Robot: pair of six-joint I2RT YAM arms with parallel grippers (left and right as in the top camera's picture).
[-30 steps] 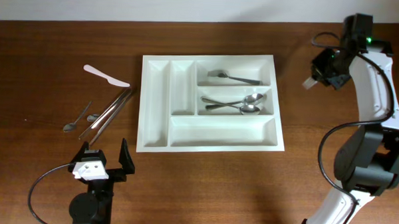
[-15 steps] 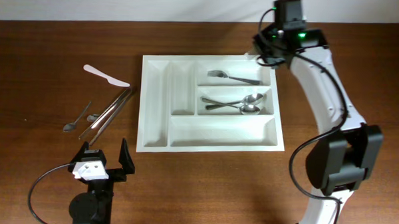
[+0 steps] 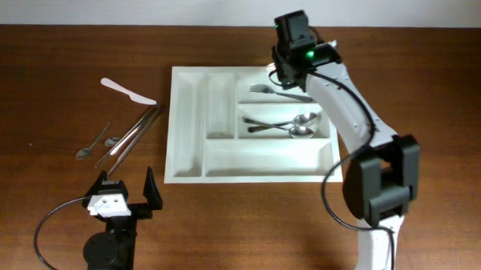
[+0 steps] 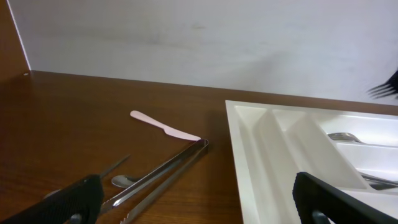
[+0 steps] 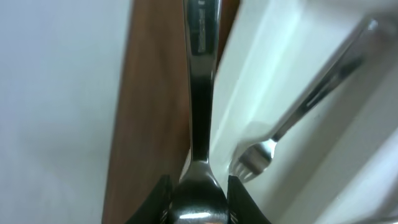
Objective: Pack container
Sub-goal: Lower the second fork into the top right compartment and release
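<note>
The white cutlery tray [image 3: 188, 133] lies mid-table, with a fork [image 3: 284, 94] in its top right compartment and two spoons [image 3: 293, 126] in the one below. It also shows in the left wrist view [image 4: 261, 149] and the right wrist view [image 5: 261, 93]. My right gripper [image 3: 285, 63] hangs over the tray's far rim, shut on a steel fork [image 5: 200, 99] by its head, handle pointing away. The other fork [image 5: 292, 118] lies just beside it. My left gripper [image 3: 126, 197] is open and empty near the front edge.
Left of the tray lie a pale pink knife [image 3: 127, 91], steel tongs [image 3: 132, 135] and a small spoon [image 3: 92, 146]. They show in the left wrist view too: knife [image 4: 165, 127], tongs [image 4: 161, 177], spoon [image 4: 124, 180].
My right arm has swung left from the table's far right edge to above the tray's top right compartment. The left arm has not moved.
</note>
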